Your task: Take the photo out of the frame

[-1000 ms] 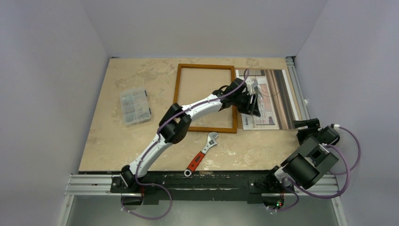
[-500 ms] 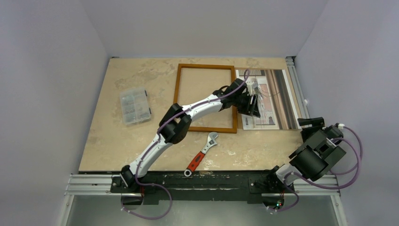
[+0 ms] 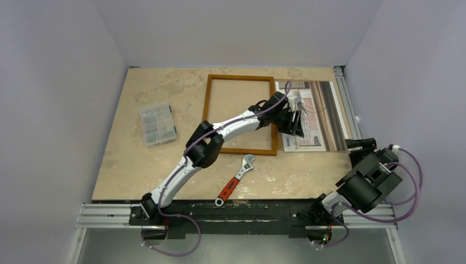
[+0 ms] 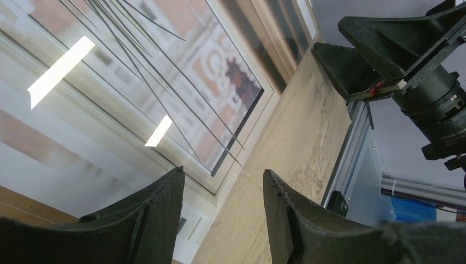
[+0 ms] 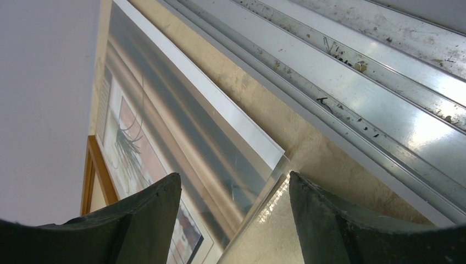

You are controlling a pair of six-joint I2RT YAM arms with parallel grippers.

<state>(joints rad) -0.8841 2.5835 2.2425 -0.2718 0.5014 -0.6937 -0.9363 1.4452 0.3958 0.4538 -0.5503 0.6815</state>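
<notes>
The frame (image 3: 240, 78), a narrow orange-brown wooden rectangle, lies flat at the table's far middle with bare table showing through it. Beside its right edge lies the photo (image 3: 321, 110), a window scene with a spindly plant. My left gripper (image 3: 295, 122) hovers open over the photo's left part; in the left wrist view the photo (image 4: 137, 82) passes under the gripper (image 4: 222, 179), with nothing between the fingers. My right gripper (image 3: 360, 144) stands open at the photo's near right corner. In the right wrist view the photo (image 5: 165, 137) and a clear sheet's corner lie ahead of the gripper (image 5: 233, 181).
A red-handled wrench (image 3: 236, 179) lies near the front edge. A clear plastic parts box (image 3: 157, 123) sits at the left. An aluminium rail (image 5: 357, 99) runs along the table's right edge, close to the photo. Grey walls enclose the table.
The right arm has shifted only slightly, and its fingers are still by the photo's corner. The left arm, photo and frame have not moved.
</notes>
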